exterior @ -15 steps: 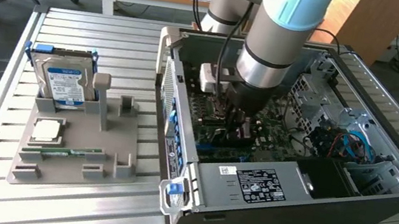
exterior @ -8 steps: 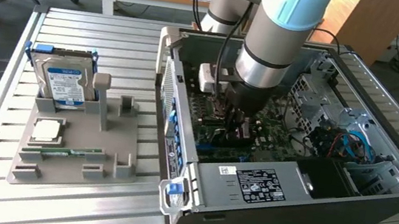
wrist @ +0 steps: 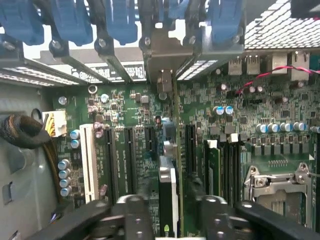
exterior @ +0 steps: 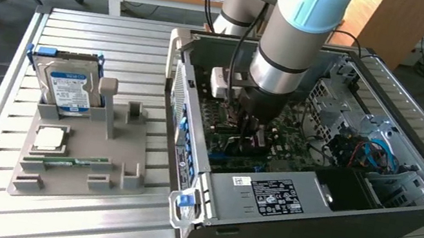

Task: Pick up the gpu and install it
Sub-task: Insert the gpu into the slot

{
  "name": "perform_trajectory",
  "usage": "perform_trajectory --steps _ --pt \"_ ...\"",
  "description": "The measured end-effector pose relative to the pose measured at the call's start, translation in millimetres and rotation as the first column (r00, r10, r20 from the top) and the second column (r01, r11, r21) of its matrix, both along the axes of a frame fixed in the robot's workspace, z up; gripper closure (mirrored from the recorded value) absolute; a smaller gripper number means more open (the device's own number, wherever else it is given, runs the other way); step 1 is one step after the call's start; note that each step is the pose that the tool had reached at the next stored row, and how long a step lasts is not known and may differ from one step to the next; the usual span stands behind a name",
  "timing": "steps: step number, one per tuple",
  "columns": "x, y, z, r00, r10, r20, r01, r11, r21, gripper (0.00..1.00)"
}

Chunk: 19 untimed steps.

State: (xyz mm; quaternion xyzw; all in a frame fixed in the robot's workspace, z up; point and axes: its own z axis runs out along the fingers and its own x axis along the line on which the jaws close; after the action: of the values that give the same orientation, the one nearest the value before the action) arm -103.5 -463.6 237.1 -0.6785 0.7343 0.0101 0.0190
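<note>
Arm (exterior: 290, 47): reaching down into the open computer case (exterior: 405, 212) from above, wrist low over the motherboard.
Claw (wrist: 170, 205): two dark fingers (wrist: 135, 210) standing either side of the graphics card's top edge, spread a little apart from it; looks released rather than clenched, though contact cannot be ruled out.
Graphics card (wrist: 176, 150): standing on edge in a motherboard slot, seen edge-on in the wrist view, running from between the fingers up to the rear slot openings; silvery bracket (wrist: 167, 52) sitting at the back wall of the case among the blue slot clips (wrist: 117, 20).
Motherboard (wrist: 280, 110): green, lying flat on the case floor; white slot (wrist: 89, 160) and black slots beside the card, empty processor socket (wrist: 277, 182) on the other side.
Case: lying on its side, open, on a slatted metal table (exterior: 71, 225).
Grey holder (exterior: 87, 156): on the table at the exterior view's left, well apart from the case; blue-labelled hard drive (exterior: 68, 90) upright in it, processor chip (exterior: 49, 138) and narrow green memory stick (exterior: 69, 162) lying on it.
</note>
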Motion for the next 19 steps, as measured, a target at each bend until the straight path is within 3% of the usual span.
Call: perform_trajectory --steps 1,7,19 --pt "0.0 0.0 0.0 1.0 0.0 0.0 0.0 1.0 0.0 0.54" --pt "-0.1 -0.1 1.1 1.0 0.0 -0.0003 0.0 1.0 -0.0005 0.54" --pt "0.0 0.2 20.2 1.0 0.0 -0.0001 0.0 1.0 -0.0002 0.54"
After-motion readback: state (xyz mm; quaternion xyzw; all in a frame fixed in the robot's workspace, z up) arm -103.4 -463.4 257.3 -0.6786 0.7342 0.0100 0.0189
